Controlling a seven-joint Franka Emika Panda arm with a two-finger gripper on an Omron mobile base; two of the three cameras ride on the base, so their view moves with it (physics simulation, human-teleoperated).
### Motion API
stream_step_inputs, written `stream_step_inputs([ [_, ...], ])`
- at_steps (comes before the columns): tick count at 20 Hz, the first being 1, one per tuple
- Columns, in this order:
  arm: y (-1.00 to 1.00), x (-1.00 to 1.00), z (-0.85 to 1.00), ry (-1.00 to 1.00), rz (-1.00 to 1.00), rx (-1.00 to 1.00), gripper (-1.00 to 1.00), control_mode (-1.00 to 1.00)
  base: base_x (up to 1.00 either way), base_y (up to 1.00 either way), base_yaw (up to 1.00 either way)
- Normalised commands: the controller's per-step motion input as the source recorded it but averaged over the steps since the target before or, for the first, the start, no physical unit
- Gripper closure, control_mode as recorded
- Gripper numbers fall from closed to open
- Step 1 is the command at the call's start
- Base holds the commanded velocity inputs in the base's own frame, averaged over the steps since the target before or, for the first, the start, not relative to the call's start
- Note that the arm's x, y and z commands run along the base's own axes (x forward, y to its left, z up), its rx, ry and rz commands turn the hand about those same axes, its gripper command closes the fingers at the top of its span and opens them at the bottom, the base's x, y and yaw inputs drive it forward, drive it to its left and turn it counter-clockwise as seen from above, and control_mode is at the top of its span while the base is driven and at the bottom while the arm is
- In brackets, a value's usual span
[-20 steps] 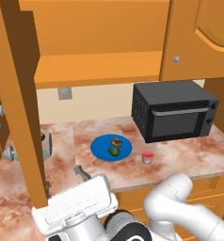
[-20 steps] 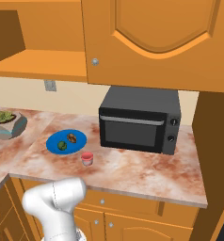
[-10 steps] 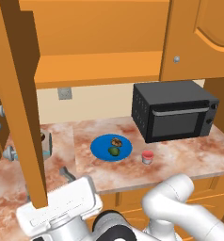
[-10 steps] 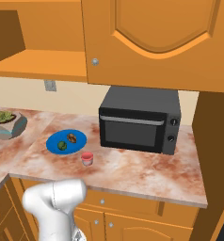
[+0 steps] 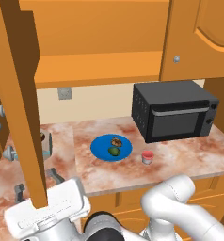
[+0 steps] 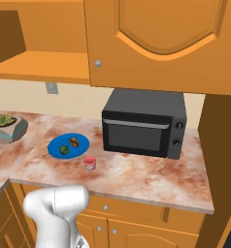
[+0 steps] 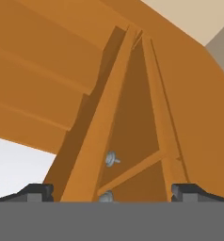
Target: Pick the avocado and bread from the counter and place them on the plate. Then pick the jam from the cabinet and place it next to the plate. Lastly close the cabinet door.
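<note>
The blue plate lies on the marbled counter and carries the avocado and the bread. Just right of the plate stands the jam. Above, the cabinet stands open with a bare shelf. Its cabinet door swings out towards me, edge-on. My gripper is open at the door's lower end, one finger on each side of its edge, holding nothing.
A black microwave sits on the counter right of the plate. A grey planter with greens stands at the left, partly behind the door in the left base view. A closed wall-cabinet door hangs over the microwave.
My hand has slid to the left and a little lower, bringing the open fingers to either side of the door's lower edge. Plate, food and jar have not moved.
</note>
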Motion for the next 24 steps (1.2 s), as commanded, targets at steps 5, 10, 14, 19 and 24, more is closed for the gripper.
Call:
stream_step_inputs([
  [5,0.0,0.0,0.18,-0.07,0.0,0.0,-1.0,-1.0,0.0,0.0,0.0],
  [10,0.0,0.0,0.24,-0.09,0.0,0.02,-1.0,-1.0,0.0,0.0,0.0],
  [14,0.0,0.05,0.31,-0.09,0.0,0.06,-1.0,-1.0,0.0,0.0,0.0],
  [19,-0.19,0.09,0.47,-0.1,0.0,0.14,-1.0,-1.0,0.0,0.0,0.0],
  [24,-0.62,0.05,0.62,-0.03,0.0,0.25,-1.0,-1.0,0.0,0.0,0.0],
])
